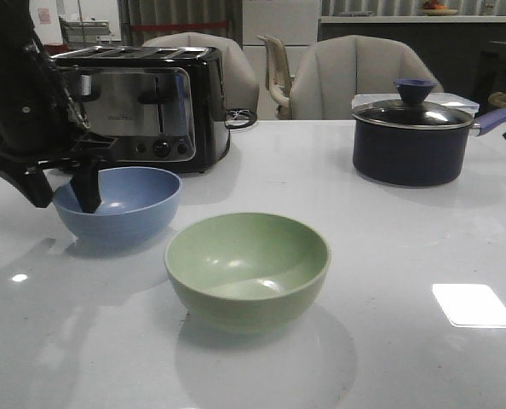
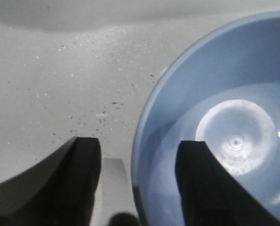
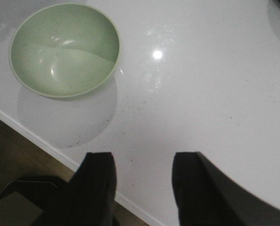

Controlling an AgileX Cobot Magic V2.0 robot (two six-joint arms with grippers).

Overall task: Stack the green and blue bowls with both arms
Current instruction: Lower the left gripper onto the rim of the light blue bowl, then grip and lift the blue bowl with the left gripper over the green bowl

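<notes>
The dusty blue bowl (image 1: 129, 204) stands on the white table at the left, in front of the toaster. My left gripper (image 1: 63, 198) is open and straddles its left rim: one finger is inside the bowl, the other outside. In the left wrist view the gripper (image 2: 140, 150) has the rim between its fingers, and the bowl (image 2: 234, 94) is empty. The pale green bowl (image 1: 246, 264) stands empty at the table's front middle, apart from the blue one. My right gripper (image 3: 142, 162) is open and empty above the table's front edge, well away from the green bowl (image 3: 64, 49).
A black and steel toaster (image 1: 146, 106) stands right behind the blue bowl. A dark lidded saucepan (image 1: 413, 141) with a blue knob stands at the back right. Chairs stand behind the table. The table's front edge (image 3: 36, 136) and floor show in the right wrist view.
</notes>
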